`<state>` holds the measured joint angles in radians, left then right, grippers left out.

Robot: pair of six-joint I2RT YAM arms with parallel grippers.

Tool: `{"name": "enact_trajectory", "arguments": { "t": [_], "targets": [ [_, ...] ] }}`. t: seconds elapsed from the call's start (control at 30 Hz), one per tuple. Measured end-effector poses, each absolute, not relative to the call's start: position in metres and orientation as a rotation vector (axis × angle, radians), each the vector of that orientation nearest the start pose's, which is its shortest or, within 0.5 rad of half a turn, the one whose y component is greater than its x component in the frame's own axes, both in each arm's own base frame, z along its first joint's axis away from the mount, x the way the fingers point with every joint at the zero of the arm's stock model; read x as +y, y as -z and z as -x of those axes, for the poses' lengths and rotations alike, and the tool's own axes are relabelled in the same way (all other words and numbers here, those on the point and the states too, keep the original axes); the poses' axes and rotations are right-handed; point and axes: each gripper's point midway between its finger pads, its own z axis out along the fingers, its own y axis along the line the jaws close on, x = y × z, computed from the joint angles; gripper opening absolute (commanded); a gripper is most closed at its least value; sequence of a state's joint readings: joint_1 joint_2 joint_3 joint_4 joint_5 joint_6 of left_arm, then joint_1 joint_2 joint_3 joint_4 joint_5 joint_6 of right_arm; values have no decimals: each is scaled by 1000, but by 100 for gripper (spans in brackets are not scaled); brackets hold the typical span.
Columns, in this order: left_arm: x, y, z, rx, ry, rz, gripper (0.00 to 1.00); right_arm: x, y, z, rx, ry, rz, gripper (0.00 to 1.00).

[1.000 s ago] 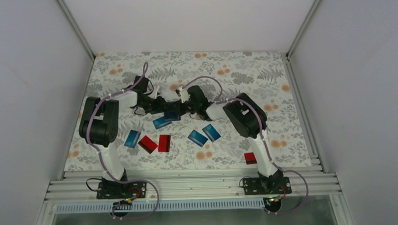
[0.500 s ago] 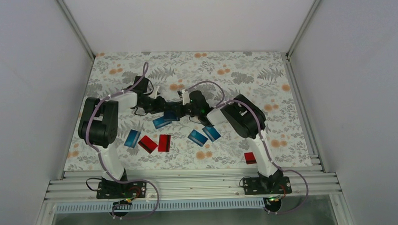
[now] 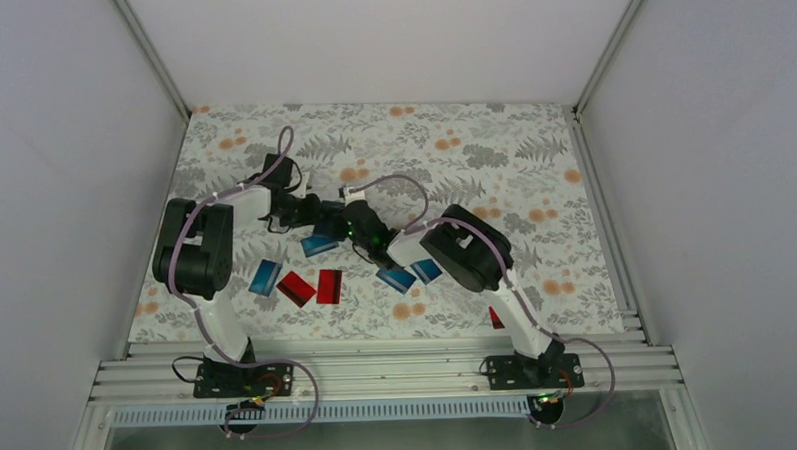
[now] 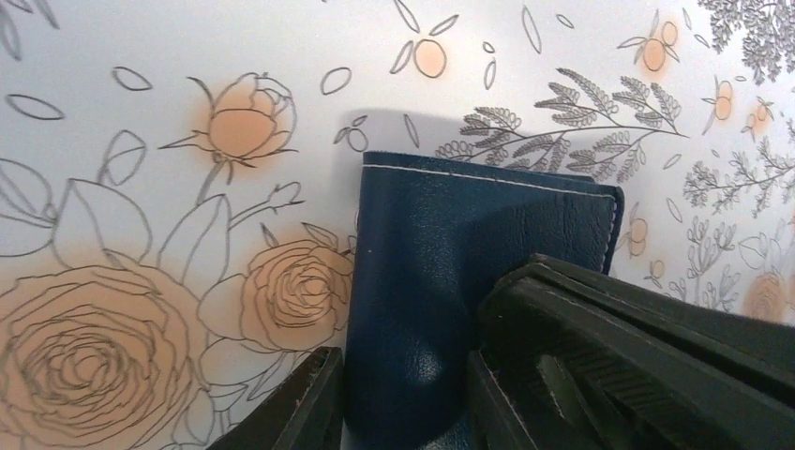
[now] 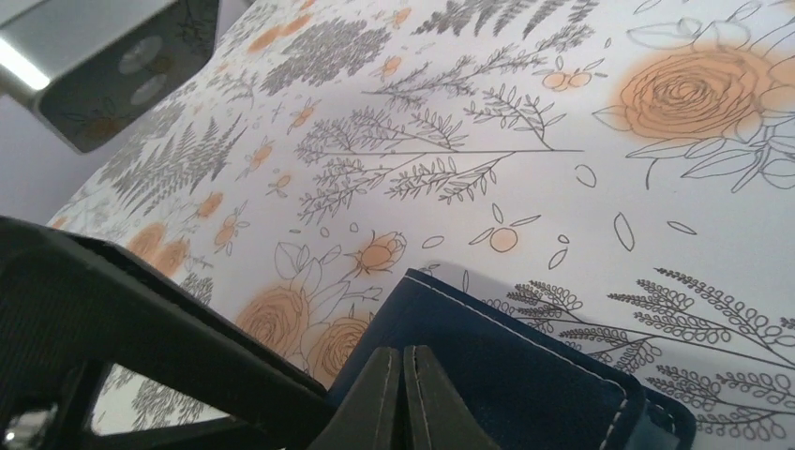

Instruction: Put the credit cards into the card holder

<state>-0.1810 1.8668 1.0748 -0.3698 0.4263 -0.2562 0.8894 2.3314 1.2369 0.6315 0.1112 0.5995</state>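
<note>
Right pincer (image 5: 405, 394) moved left, at card holder (image 5: 525, 375)

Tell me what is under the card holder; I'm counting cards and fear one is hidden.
Flowered cloth and a blue card show around the card holder; no card edge sticks out past its far or left sides. The patch beneath is covered, and the left tool hides its near end.

We're low over the floral cloth (image 5: 487, 122), and the navy card holder (image 5: 525, 375) lies at lower right, white stitching along its edge. The right gripper (image 5: 404, 375) has its fingers pressed almost together, tips at the holder's near left edge. A black bar (image 5: 122, 309) crosses the lower left; a grey metal piece (image 5: 103, 66) sits top left.
</note>
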Motion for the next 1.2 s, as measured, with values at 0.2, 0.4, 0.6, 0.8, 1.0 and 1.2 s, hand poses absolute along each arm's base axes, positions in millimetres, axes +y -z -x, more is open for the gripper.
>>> {"name": "enact_trajectory", "arguments": {
  "t": [0.2,0.4,0.6,0.8,1.0,1.2],
  "targets": [
    [-136,-23,-385,2758,647,17,35,448,-6,-385,2067,-704,186,4],
    [-134,-26,-373,2802,631,32,36,445,-19,-368,2143,-671,329,4],
    [-125,-45,-376,2799,604,63,43,435,-40,-361,2317,-615,533,39],
    [-112,-104,-407,2654,583,70,74,411,-94,-406,2392,-590,530,81],
    [-79,-142,-417,2529,473,123,85,334,-178,-433,2323,-554,365,100],
    [-36,-147,-411,2400,299,204,86,204,-216,-459,2252,-320,96,100]
  ]
}}
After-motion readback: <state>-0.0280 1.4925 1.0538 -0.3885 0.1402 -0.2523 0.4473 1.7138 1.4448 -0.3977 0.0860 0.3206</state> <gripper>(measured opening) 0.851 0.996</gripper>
